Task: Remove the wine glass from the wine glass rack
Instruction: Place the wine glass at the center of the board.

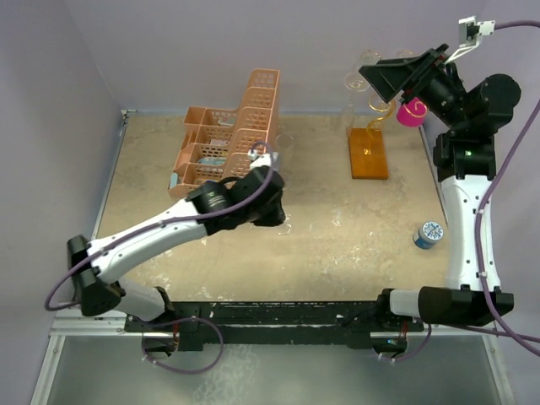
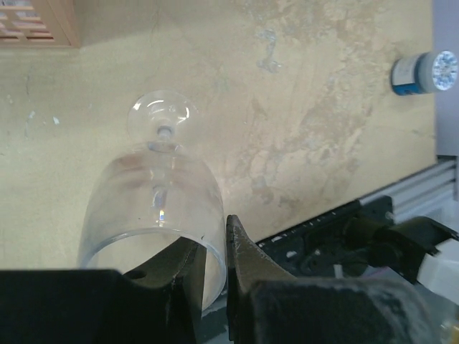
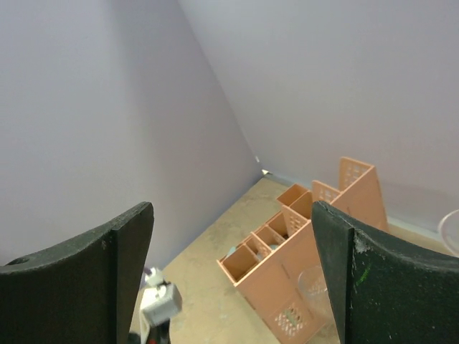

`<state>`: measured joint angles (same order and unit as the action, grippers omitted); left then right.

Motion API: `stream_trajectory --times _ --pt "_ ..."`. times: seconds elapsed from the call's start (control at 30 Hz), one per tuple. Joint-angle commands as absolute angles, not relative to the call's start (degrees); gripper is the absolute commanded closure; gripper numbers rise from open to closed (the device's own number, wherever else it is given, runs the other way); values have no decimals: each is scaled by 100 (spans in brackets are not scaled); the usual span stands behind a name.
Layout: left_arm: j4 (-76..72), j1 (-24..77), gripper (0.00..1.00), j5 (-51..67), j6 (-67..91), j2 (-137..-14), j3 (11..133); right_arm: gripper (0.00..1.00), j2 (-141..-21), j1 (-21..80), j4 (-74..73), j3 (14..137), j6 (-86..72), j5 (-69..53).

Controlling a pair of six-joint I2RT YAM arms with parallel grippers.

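Observation:
In the left wrist view a clear wine glass (image 2: 154, 208) lies tilted just over the table, with its foot (image 2: 161, 111) pointing away. My left gripper (image 2: 214, 251) is shut on its rim, one finger inside the bowl and one outside. In the top view this gripper (image 1: 274, 211) is at the table's middle. The gold wire wine glass rack (image 1: 381, 108) stands on its orange base (image 1: 369, 153) at the back right, and clear glasses (image 1: 356, 82) still hang on it. My right gripper (image 1: 396, 74) is open and empty, raised beside the rack's top.
A peach lattice basket (image 1: 228, 139) stands at the back left and also shows in the right wrist view (image 3: 308, 244). A clear glass (image 1: 283, 145) stands next to it. A small blue-and-white jar (image 1: 429, 234) sits at the right, near the right arm.

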<state>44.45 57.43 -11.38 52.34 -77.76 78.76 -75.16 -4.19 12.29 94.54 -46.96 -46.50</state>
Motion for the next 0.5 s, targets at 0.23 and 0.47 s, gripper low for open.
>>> stream_trajectory --times 0.23,0.47 --pt "5659 6232 100 -2909 4236 -9890 10251 5 -7275 -492 -390 10451 -2905 -2431" --pt "6173 6189 100 -2969 3837 -11064 11581 3 -6942 -500 -411 10285 -2546 -1715"
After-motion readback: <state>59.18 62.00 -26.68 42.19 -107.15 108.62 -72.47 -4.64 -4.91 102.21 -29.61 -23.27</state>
